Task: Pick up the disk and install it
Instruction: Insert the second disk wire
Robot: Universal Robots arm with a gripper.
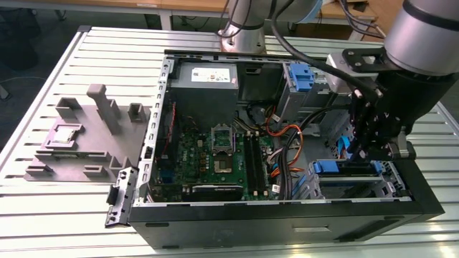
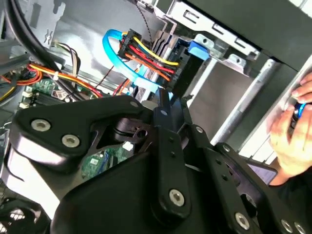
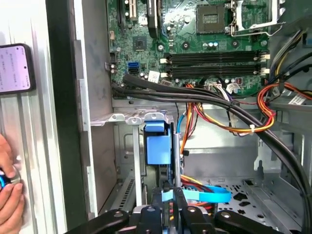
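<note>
In the exterior view my gripper (image 1: pixel 362 157) hangs inside the open computer case (image 1: pixel 287 215), at the drive cage on that view's right. The disk (image 3: pixel 159 145) stands edge-on in the cage slot, and its blue side rail (image 1: pixel 334 166) shows at the cage mouth. In the first wrist view the fingers of my gripper (image 3: pixel 169 199) are drawn close together on the disk's near edge. In the second wrist view my gripper (image 2: pixel 163 105) points at a black connector (image 2: pixel 153 53) with red, yellow and orange wires, beside the blue rail tab (image 2: pixel 197 48). The disk's label is hidden.
A blue data cable (image 3: pixel 207 195) loops by the fingers, and black and orange cables (image 3: pixel 229 105) cross above the cage. The motherboard (image 1: pixel 215 156) lies mid-case, with a grey box (image 1: pixel 208 78) and a bare blue bracket (image 1: pixel 301 78) behind. A grey fixture (image 1: pixel 79 140) sits outside. A person's hand (image 2: pixel 292 126) rests by the case.
</note>
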